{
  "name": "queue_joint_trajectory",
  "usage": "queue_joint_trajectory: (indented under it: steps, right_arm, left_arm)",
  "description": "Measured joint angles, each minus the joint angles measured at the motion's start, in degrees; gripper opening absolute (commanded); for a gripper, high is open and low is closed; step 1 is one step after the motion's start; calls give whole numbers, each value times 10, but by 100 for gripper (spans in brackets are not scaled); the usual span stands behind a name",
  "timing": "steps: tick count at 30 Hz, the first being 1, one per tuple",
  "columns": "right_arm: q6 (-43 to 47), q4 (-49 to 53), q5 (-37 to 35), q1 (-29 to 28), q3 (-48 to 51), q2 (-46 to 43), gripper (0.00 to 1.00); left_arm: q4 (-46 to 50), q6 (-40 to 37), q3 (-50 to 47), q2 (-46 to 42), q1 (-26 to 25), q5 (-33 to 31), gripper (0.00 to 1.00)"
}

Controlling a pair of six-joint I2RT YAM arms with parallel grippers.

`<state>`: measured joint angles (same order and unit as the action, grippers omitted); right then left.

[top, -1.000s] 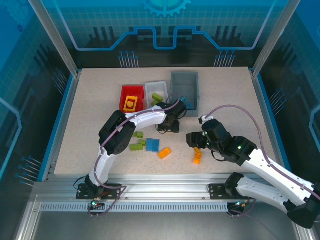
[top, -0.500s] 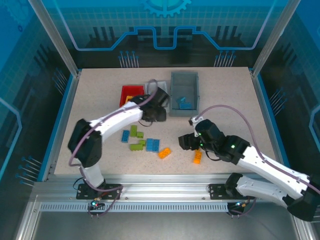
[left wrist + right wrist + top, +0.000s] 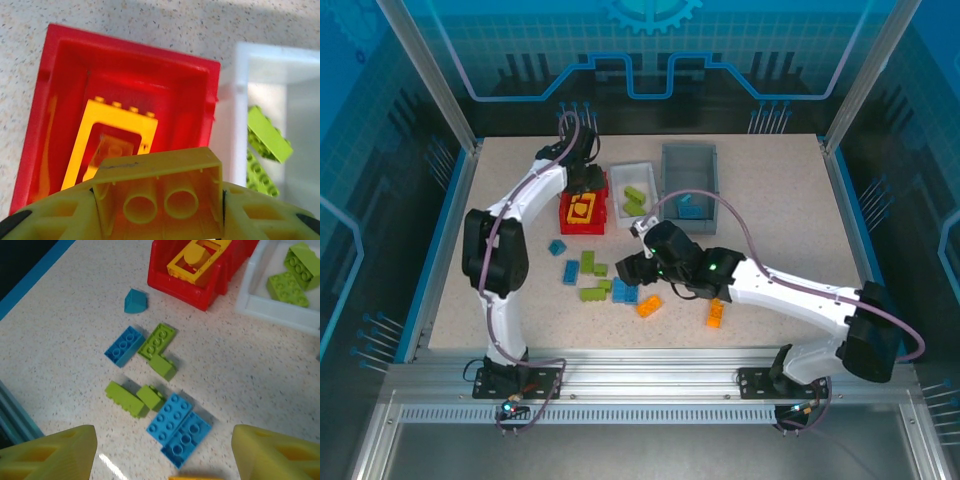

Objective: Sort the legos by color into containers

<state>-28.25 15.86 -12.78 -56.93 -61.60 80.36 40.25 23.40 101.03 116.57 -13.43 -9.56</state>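
Top external view: on the table [image 3: 770, 200], a grey bin [image 3: 692, 165], white bin [image 3: 632, 166] and red bin [image 3: 125, 70] are set side by side. The left gripper [image 3: 160, 200] is clenched on a yellow brick [image 3: 159, 175] just above the red bin, so release is judged the next move. The right gripper [image 3: 165, 460] is held spread above loose bricks [image 3: 177, 432], one to be chosen.

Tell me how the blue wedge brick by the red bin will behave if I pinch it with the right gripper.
Probably rigid and light: the wedge looks like small hard plastic. Its sloped top may let a grip slip off, so pinch its flat sides. Loose on the table, it would likely slide when nudged, not roll.
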Motion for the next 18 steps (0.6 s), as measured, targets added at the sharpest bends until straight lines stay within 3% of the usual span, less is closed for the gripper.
queue_joint_trajectory:
  steps: [3,9,14,18]
  right_arm:
    - [0,-16,4,-2,-10,24,73]
    - [-2,-22,15,-2,-18,50,76]
    - [17,-21,30,-2,-50,96,78]
    - [48,-5,42,-12,-114,173,78]
  left_arm:
    - [2,-6,27,38,11,0,49]
    - [15,-13,54,70,22,7,72]
    - [19,-13,45,52,21,19,76]
    - [21,-7,3,-19,21,34,76]
